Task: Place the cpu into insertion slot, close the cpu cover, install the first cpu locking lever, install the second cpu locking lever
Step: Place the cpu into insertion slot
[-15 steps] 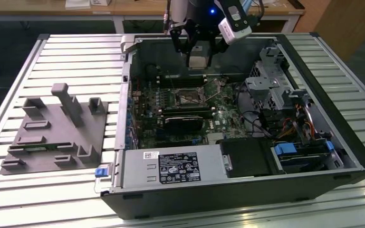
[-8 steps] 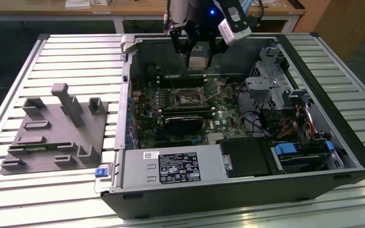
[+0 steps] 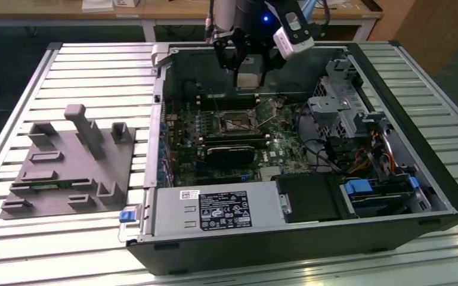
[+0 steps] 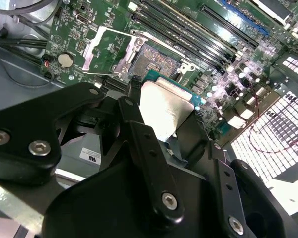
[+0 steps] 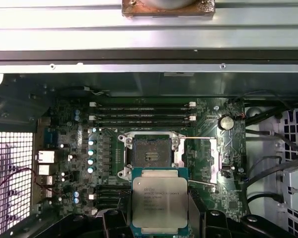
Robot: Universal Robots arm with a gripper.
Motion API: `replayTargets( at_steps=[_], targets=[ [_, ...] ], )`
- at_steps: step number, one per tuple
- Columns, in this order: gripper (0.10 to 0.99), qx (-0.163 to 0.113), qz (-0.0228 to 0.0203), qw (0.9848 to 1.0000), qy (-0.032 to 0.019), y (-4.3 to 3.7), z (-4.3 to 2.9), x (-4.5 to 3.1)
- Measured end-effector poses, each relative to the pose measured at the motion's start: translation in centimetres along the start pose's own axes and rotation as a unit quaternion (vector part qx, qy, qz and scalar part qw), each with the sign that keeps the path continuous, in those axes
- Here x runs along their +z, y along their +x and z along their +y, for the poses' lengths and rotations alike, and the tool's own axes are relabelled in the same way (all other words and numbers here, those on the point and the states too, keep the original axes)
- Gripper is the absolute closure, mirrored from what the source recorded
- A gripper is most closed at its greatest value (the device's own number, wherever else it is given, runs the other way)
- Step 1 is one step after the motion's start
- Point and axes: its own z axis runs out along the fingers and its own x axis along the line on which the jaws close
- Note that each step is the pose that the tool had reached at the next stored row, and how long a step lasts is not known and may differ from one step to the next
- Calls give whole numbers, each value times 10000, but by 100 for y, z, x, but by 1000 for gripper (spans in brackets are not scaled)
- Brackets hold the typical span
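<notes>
My gripper (image 3: 249,70) hangs over the far end of the open computer case, shut on the cpu (image 3: 249,80). In both wrist views the cpu (image 5: 160,202) (image 4: 161,109) is a square silver chip clamped by its edges between the black fingers (image 5: 114,219), above the board and short of the socket. The insertion slot (image 5: 151,151) (image 4: 156,62) (image 3: 235,121) lies bare, its dark contact field showing. Beside it the cpu cover (image 5: 212,158) (image 4: 107,52), a silver frame, stands swung open. Thin lever rods (image 5: 201,138) stick out by the socket.
Long black memory slots (image 5: 144,116) run just beyond the socket. A black card (image 3: 231,154), the power supply (image 3: 205,208) and a drive cage (image 3: 348,113) crowd the case (image 3: 452,196). A grey fixture block (image 3: 70,167) sits on the slatted table at the exterior view's left.
</notes>
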Motion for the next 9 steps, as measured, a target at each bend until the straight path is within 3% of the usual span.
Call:
replayTargets(
  at_steps=[5,9],
  targets=[
    [545,0,0,10000,0,-2,-8,89],
    [545,-1,1,10000,-41,1,-13,144]
  ],
)
